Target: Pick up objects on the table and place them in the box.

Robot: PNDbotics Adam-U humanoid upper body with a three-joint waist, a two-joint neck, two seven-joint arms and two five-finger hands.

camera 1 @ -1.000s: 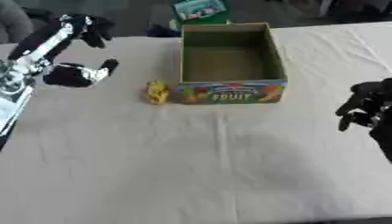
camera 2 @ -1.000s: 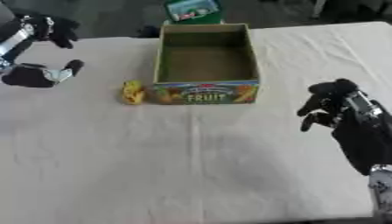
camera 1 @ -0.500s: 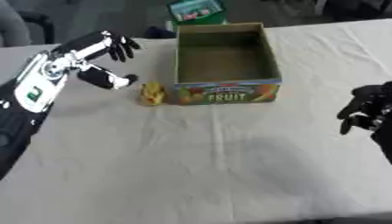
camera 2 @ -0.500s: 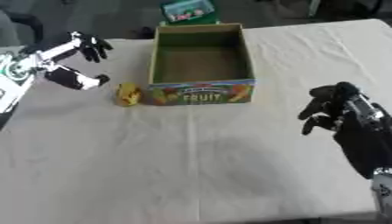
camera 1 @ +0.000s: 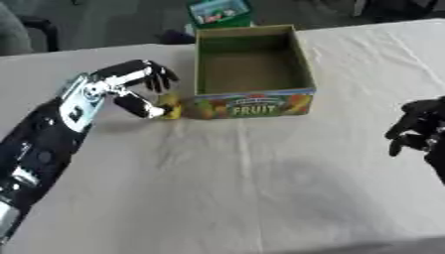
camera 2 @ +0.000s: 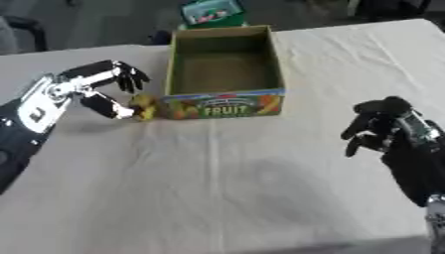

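Observation:
A small yellow object (camera 2: 144, 106) lies on the white tablecloth against the front left corner of the open cardboard fruit box (camera 1: 252, 105). The box's inside shows nothing in it. My left hand (camera 1: 132, 88) hovers over the yellow object, fingers arched above it and thumb touching its left side, with the hand spread wide. My right hand (camera 2: 375, 125) hangs at the right edge, well away from the box, fingers curled and holding nothing.
A green carton (camera 1: 219, 11) stands beyond the table's far edge behind the box. A dark chair (camera 1: 35, 30) shows at the upper left. White cloth (camera 1: 243, 188) covers the table in front of the box.
My left hand has swung from the far left toward the box and come down around the yellow object. The right hand has stayed in place.

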